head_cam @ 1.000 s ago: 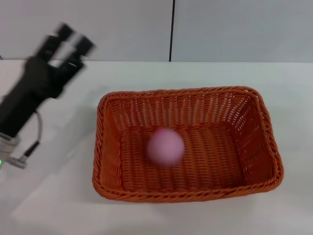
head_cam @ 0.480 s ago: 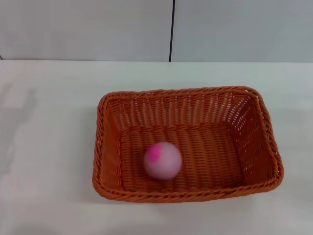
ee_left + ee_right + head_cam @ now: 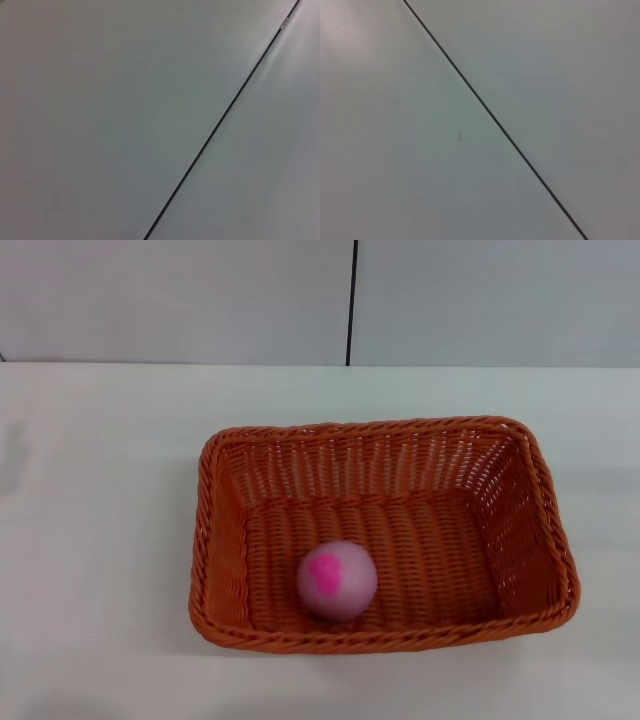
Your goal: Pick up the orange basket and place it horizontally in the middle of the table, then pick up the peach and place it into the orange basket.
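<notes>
The orange basket (image 3: 225, 530) lies lengthwise across the middle of the white table (image 3: 100, 490) in the head view. Inside it, on the woven floor toward the front left, rests the peach (image 3: 337, 580), pale pink with its magenta blotch facing up. Neither gripper shows in any view. Both wrist views show only a plain grey wall panel with a thin dark seam.
Behind the table stands a grey wall (image 3: 180, 300) with a vertical dark seam (image 3: 352, 300). White tabletop surrounds the basket on all sides.
The left arm, at the far left one second ago, has withdrawn out of the head view. The peach has rolled a little toward the front of the basket and turned its blotch upward.
</notes>
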`<action>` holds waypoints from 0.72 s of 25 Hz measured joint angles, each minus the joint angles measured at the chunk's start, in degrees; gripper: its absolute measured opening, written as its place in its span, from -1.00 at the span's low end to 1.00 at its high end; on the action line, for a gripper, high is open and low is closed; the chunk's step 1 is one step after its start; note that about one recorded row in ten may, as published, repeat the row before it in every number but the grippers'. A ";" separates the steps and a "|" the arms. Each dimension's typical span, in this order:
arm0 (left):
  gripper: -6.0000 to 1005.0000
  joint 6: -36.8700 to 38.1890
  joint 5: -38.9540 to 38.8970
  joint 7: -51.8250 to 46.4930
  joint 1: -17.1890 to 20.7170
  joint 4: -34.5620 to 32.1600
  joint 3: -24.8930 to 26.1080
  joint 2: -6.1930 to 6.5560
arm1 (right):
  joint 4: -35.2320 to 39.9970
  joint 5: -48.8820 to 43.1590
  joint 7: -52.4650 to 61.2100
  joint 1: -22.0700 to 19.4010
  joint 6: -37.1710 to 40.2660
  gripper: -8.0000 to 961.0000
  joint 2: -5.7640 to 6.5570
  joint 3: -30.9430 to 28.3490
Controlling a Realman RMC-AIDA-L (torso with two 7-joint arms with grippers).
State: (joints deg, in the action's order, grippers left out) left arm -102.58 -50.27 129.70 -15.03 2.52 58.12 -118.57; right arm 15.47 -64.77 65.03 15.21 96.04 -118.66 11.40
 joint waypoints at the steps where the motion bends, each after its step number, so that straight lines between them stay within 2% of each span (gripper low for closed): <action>1: 0.71 0.08 0.01 0.06 -0.09 0.14 -0.02 0.00 | -0.01 0.00 0.00 0.01 -0.08 0.17 0.01 -0.27; 18: 0.71 1.13 0.35 0.31 -0.53 1.97 0.11 0.01 | 0.00 0.00 0.01 0.37 -0.78 0.17 -0.02 -1.65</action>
State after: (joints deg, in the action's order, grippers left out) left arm -101.45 -49.92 130.01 -15.56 4.49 58.23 -118.56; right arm 15.46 -64.77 65.04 15.58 95.27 -118.68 9.75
